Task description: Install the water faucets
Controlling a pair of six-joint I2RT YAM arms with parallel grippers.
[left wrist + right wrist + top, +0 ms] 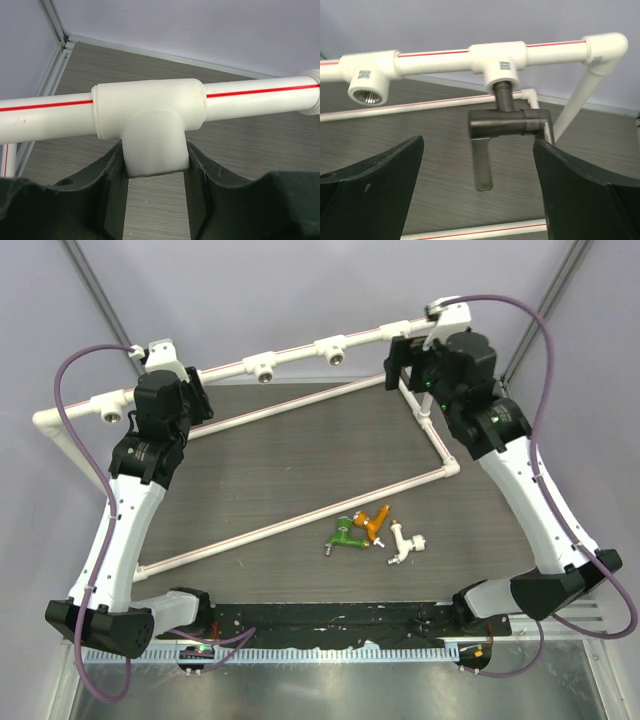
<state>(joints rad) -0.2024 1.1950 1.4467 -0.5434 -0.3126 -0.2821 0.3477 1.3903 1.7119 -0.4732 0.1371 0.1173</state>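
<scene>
1. Bench (pixel 300 450): a dark wood-grain top is carrying everything listed below.
2. Pipe frame (pixel 300 348): white tubing with a red stripe is running along the far edge and crossing the bench diagonally, with tee sockets spaced along the far rail.
3. Left tool (pixel 155 165): it is sitting at the frame's far-left end, with both fingers (pixel 107 180) pressing against the sides of the downward branch of a tee socket (pixel 150 107), clamping it.
4. Right tool (pixel 479 145): it is hanging at the far-right corner with its jaws spread wide. The right finger is clear of the end of the black faucet's body, and the left finger is standing well clear of it.
5. Black faucet (pixel 507 122): its threaded stem is entering the underside of the right-hand tee (pixel 497 57), and its flat handle is pointing down. The neighbouring socket (pixel 367 87) is showing bare metal thread.
6. Green faucet (pixel 345 536), orange faucet (pixel 377 522), white faucet (pixel 405 545): these are lying loose in a cluster near the front centre of the bench. Green and orange are touching, and white is lying just beside them to the right.
</scene>
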